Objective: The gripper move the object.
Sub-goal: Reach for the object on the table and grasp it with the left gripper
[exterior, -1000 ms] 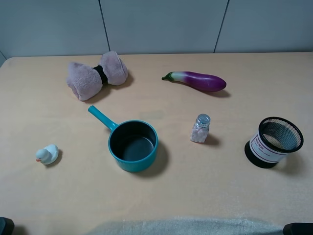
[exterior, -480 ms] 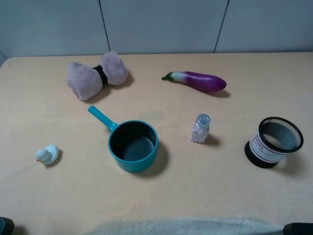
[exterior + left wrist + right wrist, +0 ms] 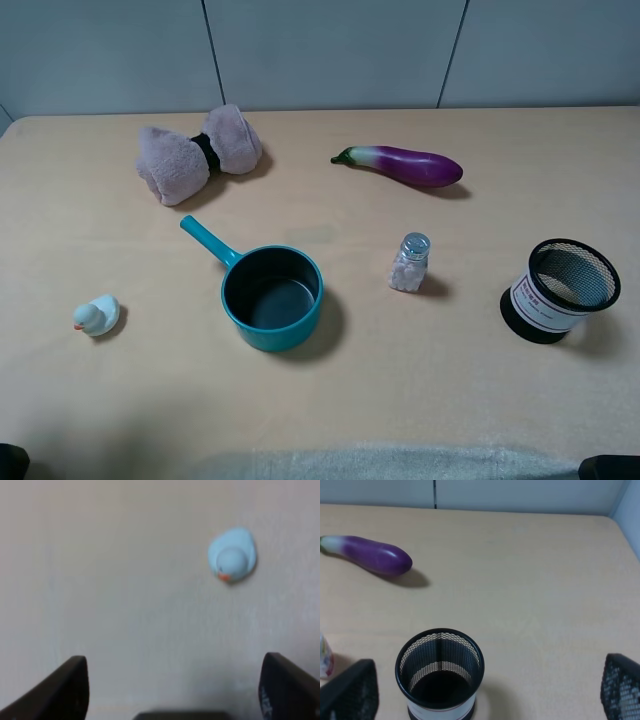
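Note:
The tiny light blue rubber duck [image 3: 96, 316] with an orange beak sits on the tan table [image 3: 420, 380] at the left, apart from the teal pot [image 3: 272, 297]. In the left wrist view the duck [image 3: 231, 555] lies ahead of my left gripper [image 3: 175, 680], off to one side. That gripper's black fingers [image 3: 70, 685] stand wide apart with nothing between them. My right gripper [image 3: 490, 687] is also open and empty, with the black mesh cup [image 3: 440, 672] just ahead of it. In the exterior view only dark arm parts show at the bottom corners.
A pink plush bow [image 3: 198, 152] lies at the back left and a purple eggplant [image 3: 405, 165] at the back centre. A clear salt shaker [image 3: 410, 263] stands right of the pot. The mesh cup [image 3: 558, 290] stands at the right.

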